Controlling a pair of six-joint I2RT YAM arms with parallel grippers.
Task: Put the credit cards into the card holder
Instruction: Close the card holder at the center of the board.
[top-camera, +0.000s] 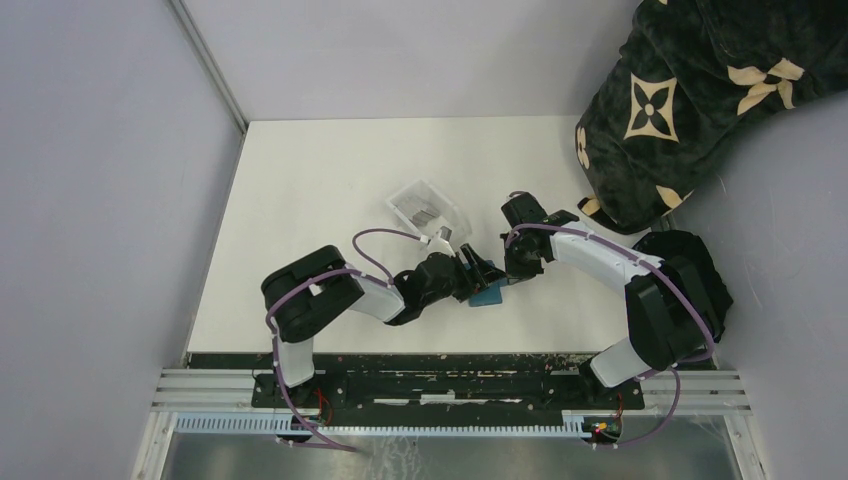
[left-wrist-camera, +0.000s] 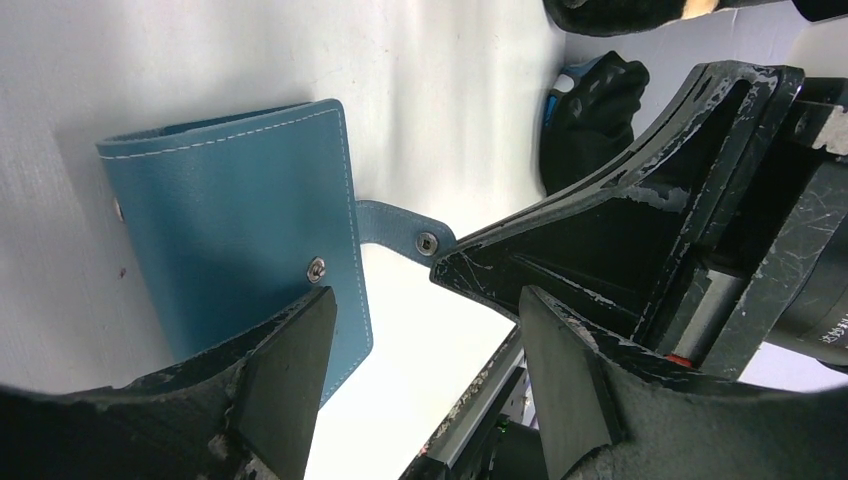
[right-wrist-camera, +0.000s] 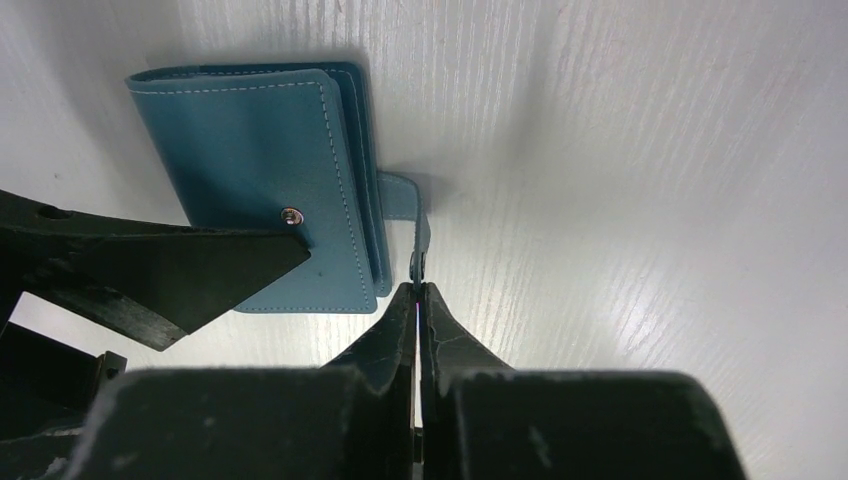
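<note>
Noting card holder (right-wrist-camera: 260, 180) closed flat on tabletop (right-wrist-camera: 650, 200), snap tab (right-wrist-camera: 405, 205) pointing at clenched right claw (right-wrist-camera: 417, 292), tips meeting tab end; released left claw (left-wrist-camera: 425, 300) equally near, one finger over cover.

We've got the teal holder (right-wrist-camera: 250, 150) lying flat near the middle of the near edge, folded over but unsnapped, with its tab sticking out and curling up. A few greyish cards (top-camera: 420, 213) sit further back in a clear tray (top-camera: 452, 212), too small to make out.
</note>
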